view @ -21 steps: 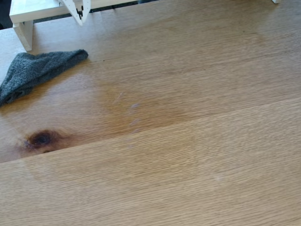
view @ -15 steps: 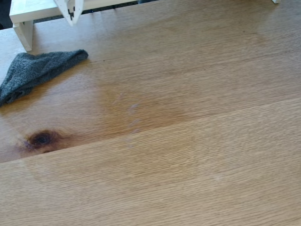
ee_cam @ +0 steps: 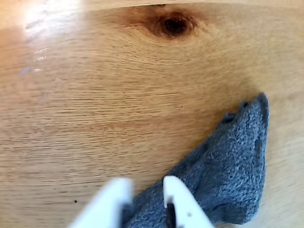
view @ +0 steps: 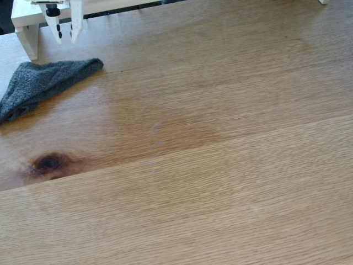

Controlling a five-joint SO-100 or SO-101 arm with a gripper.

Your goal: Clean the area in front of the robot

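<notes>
Your jaws (ee_cam: 145, 190) sit apart, just above the gray cloth (ee_cam: 228, 175). It's soft & light, prob floppy. Pinch a thick fold near the middle, then wipe the worktop (view: 220, 165).

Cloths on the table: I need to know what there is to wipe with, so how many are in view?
1. A grey cloth lies crumpled at the tabletop's far left in the fixed view, just below the open gripper; none looks hidden.
</notes>
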